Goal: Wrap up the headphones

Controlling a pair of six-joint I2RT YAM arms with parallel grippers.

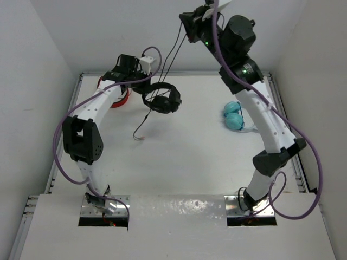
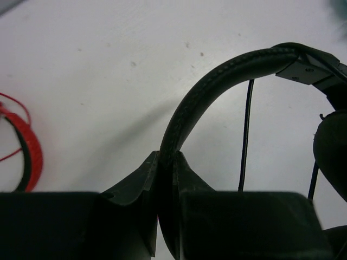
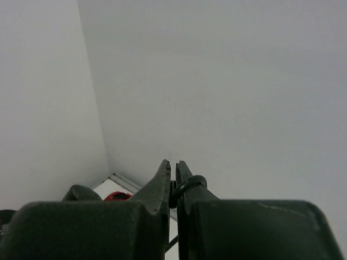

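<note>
Left fingers (image 2: 133, 189) clamp headband (image 2: 217, 76) of headphones (image 1: 161, 98); right fingers (image 3: 157, 187), high above table, pinch cable (image 3: 188, 183).

1. Red plastic headphones (image 1: 124, 99), far-left corner: mostly hidden behind left arm.
2. Black padded over-ear headphones (image 2: 217, 76): ear cup cut by frame's right edge; headband's lower end buried between left gripper (image 2: 167, 162) fingers.
3. Thin dark cable (image 3: 187, 186): two long strands run from right gripper (image 3: 173, 169) down to black headphones.
4. Light blue rounded headphones (image 1: 233, 115), near right edge: partly under right arm, details too small.

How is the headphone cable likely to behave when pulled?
Probably floppy: the cable droops from the headphones and curls at its free end. It may slip, being thin and pinched only near the tips of the right gripper.
</note>
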